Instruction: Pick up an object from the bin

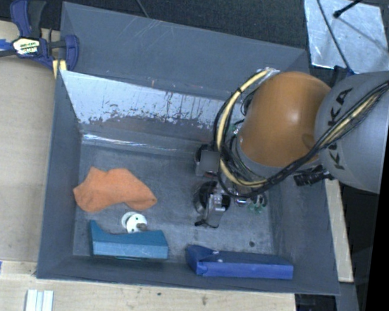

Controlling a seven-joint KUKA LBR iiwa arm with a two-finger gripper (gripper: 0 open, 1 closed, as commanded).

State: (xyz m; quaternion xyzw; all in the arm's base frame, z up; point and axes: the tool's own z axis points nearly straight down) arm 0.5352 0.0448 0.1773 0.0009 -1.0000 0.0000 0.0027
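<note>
My gripper hangs low over the bin floor right of the middle, under the arm's wrist. Nothing that I can make out lies directly beneath it. A long blue flat piece lies along the front wall just below the gripper. An orange cloth is crumpled on the floor well to the gripper's left. A small white round thing sits just in front of the cloth, resting against a blue block at the front left.
The arm with its orange cover and cables reaches in from the right and hides the right rear part of the floor. The bin's sloped walls rise close behind and to the right of the gripper.
</note>
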